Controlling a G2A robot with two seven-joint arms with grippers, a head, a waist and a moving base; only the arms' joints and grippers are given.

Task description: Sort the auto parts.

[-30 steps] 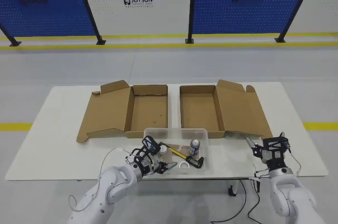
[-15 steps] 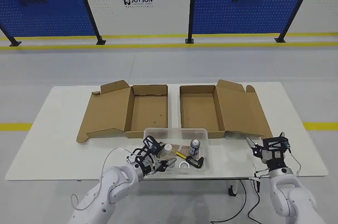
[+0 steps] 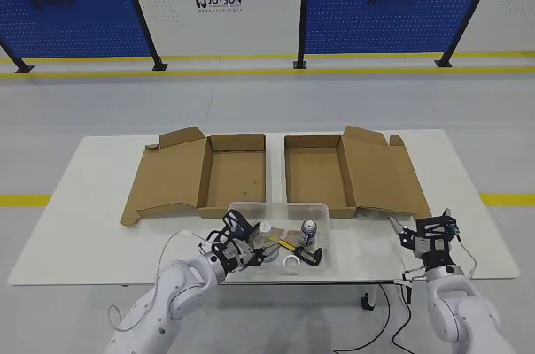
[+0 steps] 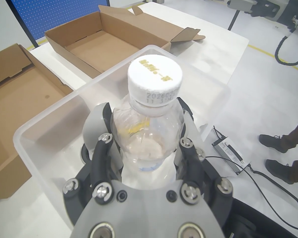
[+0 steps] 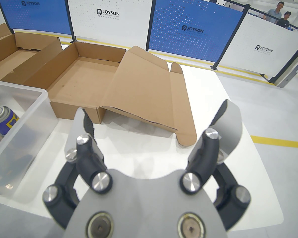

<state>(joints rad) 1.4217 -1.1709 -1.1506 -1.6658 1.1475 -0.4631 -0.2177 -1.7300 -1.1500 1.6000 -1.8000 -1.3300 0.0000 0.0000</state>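
The left gripper (image 4: 146, 121) is clamping the white-capped bottle (image 4: 155, 76) over the clear bin (image 4: 37, 127); the right gripper (image 5: 154, 115) is hanging wide open, empty. Extraction appears to be underway; the next move is likely carrying the bottle to 1 of the 2 cardboard boxes (image 3: 236, 177).

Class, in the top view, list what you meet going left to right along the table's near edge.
The left gripper holding the bottle → spray can → right gripper, open.

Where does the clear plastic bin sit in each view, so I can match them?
Top view: clear plastic bin just nearer the robot than the right cardboard box.
Left wrist view: its rim curves behind the bottle.
Right wrist view: its corner beside that box.
Shared landmark: the right cardboard box.
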